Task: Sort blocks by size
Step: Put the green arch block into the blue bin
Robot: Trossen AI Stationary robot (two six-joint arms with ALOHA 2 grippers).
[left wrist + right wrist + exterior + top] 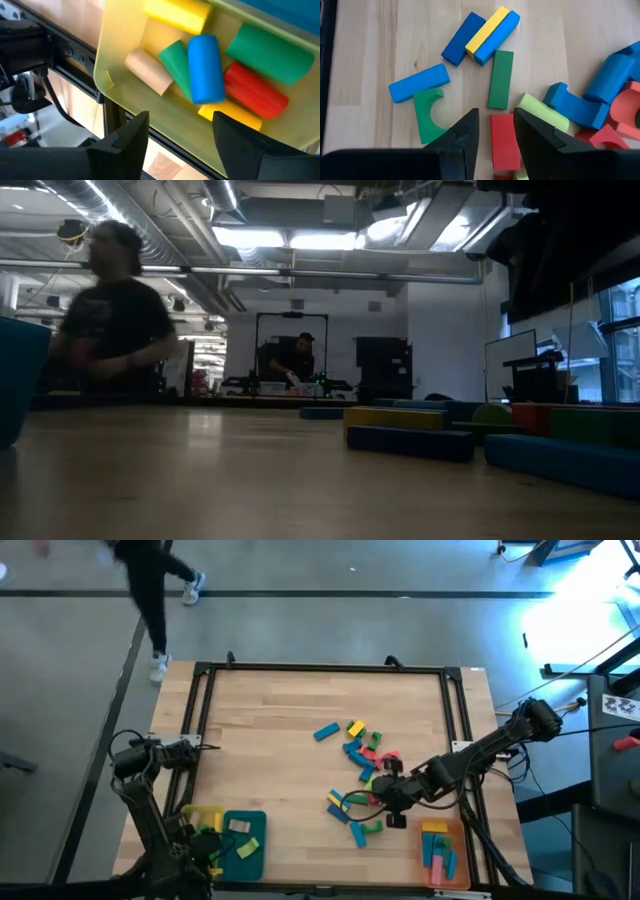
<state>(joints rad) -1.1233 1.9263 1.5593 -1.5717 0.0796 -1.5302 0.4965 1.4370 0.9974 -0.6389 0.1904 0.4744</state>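
Left claw (180,142) over yellow tray (112,75) at near-left corner of worktop (280,730); fingers spread, nothing between them. Below it in tray: blue cylinder (206,67) lying across green piece (175,60), with tan (148,72), red (255,92) and yellow (177,12) pieces alongside. Looks like a drop-off just completed (judgement only).

Right claw (496,145) low over main block scatter (362,780) at right-centre of worktop. Fingers part-spread, gripping nothing; red block (504,142) directly beneath the gap, green bar (501,79) just beyond, green arch (427,116) to one side. Pick step in hand on this side.

Teal tray (252,840) beside yellow one; orange tray (438,852) near right, both holding some blocks. Most of scatter unsorted, so task well short of done.

Next: right claw to descend square over red block and pinch without nudging neighbours; left arm to swing back toward scatter.
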